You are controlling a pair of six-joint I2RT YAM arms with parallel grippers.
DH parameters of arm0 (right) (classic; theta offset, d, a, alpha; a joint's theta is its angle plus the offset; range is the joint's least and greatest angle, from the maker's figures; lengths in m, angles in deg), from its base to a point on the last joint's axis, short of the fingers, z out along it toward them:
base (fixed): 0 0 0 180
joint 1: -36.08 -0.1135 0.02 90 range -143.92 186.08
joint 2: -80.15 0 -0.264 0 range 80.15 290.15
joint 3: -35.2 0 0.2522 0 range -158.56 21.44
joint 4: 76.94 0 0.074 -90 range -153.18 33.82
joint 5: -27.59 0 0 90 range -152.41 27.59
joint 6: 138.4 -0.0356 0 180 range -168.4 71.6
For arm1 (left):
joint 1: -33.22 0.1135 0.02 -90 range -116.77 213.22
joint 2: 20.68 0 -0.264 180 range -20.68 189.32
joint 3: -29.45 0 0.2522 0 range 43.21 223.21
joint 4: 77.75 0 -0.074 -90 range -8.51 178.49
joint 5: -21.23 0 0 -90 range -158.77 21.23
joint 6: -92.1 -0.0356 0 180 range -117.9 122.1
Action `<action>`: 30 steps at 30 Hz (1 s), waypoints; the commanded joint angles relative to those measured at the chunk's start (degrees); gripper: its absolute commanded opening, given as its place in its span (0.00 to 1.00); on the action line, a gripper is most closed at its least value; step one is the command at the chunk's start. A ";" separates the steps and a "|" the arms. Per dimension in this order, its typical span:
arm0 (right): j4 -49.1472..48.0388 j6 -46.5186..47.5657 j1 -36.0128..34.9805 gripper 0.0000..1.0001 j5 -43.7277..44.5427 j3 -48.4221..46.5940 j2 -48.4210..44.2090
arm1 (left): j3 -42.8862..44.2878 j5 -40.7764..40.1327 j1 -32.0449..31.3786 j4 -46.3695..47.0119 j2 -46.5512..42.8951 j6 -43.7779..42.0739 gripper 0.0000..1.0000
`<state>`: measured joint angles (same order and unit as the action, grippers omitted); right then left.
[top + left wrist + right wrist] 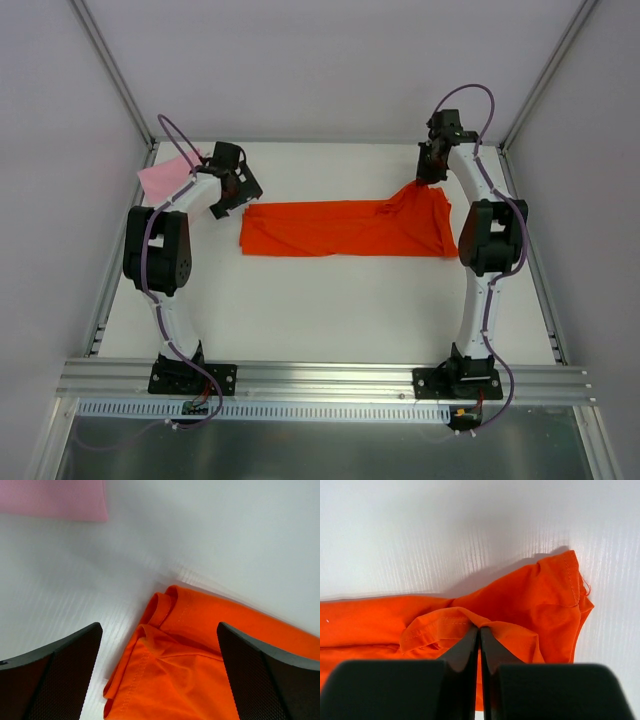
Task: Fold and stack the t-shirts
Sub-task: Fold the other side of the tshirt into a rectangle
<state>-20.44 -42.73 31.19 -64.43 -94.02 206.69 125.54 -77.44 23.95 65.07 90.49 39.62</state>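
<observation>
Top external view: right gripper [428,180] pinches the orange shirt [330,232], left gripper [237,194] gapes empty; pulling one-sided could bunch it.

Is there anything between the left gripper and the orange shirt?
Nothing visible. The left gripper hangs open right over the orange shirt, at its folded corner. The pink shirt lies off to the side, apart from both.

White table [330,310], pale walls [330,60], aluminium corner posts [110,65], slotted rail [330,378] along near edge.
</observation>
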 commanded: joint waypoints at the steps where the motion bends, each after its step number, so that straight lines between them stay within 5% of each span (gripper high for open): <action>1: 1.47 1.36 0.31 0.02 -0.61 -2.84 1.16 | 1.87 -2.94 0.49 -1.10 -3.07 -1.65 0.99; 11: 0.85 0.75 0.32 0.01 -1.23 -2.40 0.64 | -3.21 8.58 -0.65 2.85 -8.34 -2.28 0.92; 20: 0.94 0.74 0.31 0.01 -0.79 -1.96 -0.07 | -8.67 13.50 -4.69 4.52 -8.61 -0.25 0.30; 27: 0.50 0.31 0.31 0.01 -1.23 -1.96 -0.07 | -10.70 9.45 -6.19 2.85 -5.18 -1.22 0.29; 30: 1.12 -0.13 0.31 0.01 -2.45 -1.26 -1.11 | -9.47 14.70 -6.28 4.78 -5.00 -1.92 0.41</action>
<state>-19.65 -42.38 31.22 -65.09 -94.39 207.54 114.85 -65.97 17.48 68.59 85.16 38.61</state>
